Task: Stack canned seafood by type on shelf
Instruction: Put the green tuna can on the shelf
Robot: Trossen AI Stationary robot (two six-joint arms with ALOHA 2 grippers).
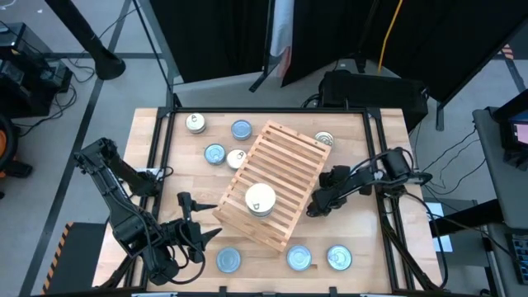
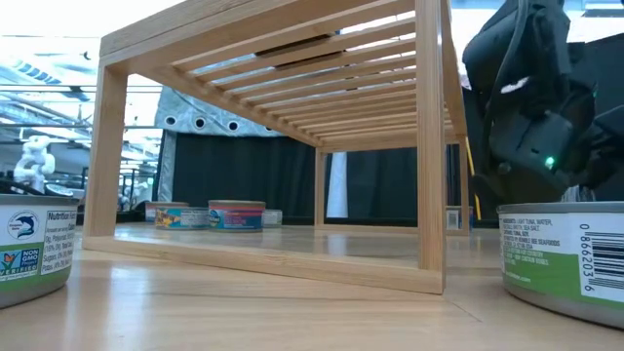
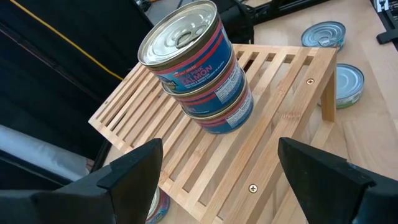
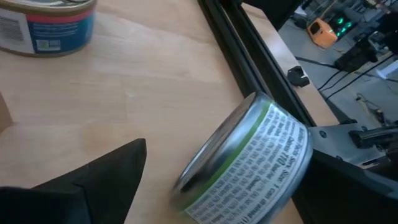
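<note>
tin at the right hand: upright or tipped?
Tipped. In the right wrist view the green-label tin leans on edge between the right hand's open fingers, its flat end facing sideways, not up. Whether it touches the tabletop is unclear.

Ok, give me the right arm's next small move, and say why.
Probably close the right claw on the green-label tin. In the right wrist view that tin lies tipped on its edge between open jaws, and one finger looks apart from it, so it does not seem gripped yet. A firm hold should come before lifting it toward the shelf.
</note>
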